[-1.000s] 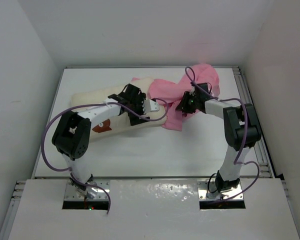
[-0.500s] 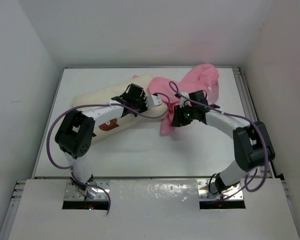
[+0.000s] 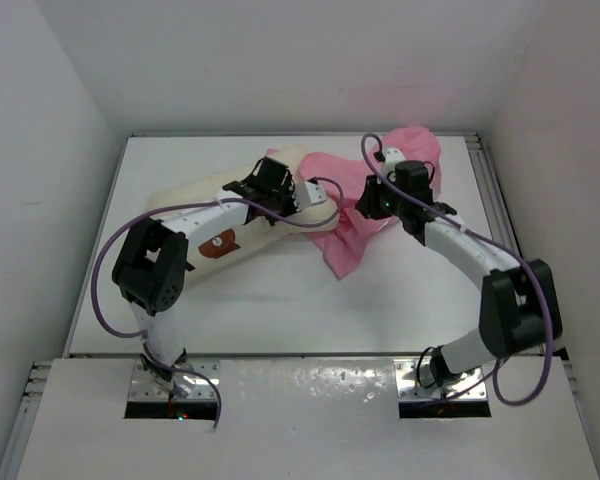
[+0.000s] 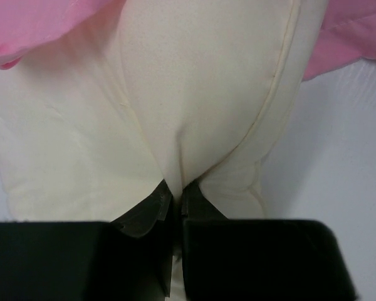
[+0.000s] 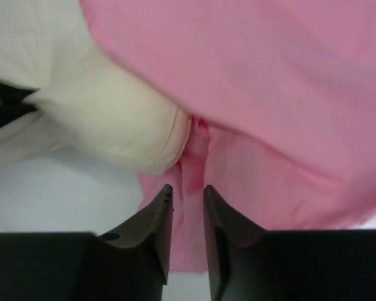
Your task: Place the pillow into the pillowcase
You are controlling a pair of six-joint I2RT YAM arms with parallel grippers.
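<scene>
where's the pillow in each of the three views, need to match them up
Top external: the pillow lies left of centre, under the left arm.
Left wrist: it fills the middle, a fold pinched in the left gripper.
Right wrist: upper left, one end against the pillowcase.
Shared landmark: the pink pillowcase, beside one end of the pillow in every view.

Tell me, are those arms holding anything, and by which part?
The left fingers pinch a cream fold of the pillow near its end; the right fingers hold nothing.
</scene>
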